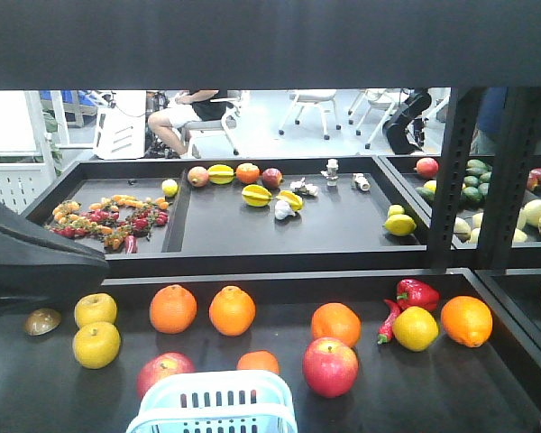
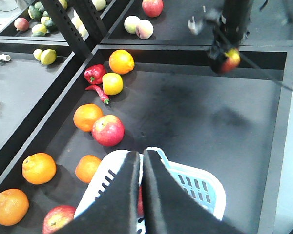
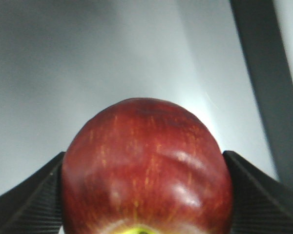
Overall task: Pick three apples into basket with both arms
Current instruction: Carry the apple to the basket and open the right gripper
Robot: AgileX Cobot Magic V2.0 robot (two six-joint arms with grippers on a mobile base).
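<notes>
Apple fills the right wrist camera, wedged between the ribbed black fingers of the right gripper, which clasps it in the air above the dark tray, well apart from the basket. The left gripper hangs over the pale white-blue basket, its jaws pressed together with only a thin slit between them and nothing held. A red apple rests just right of the basket; another red apple lies at its left, beside oranges.
</notes>
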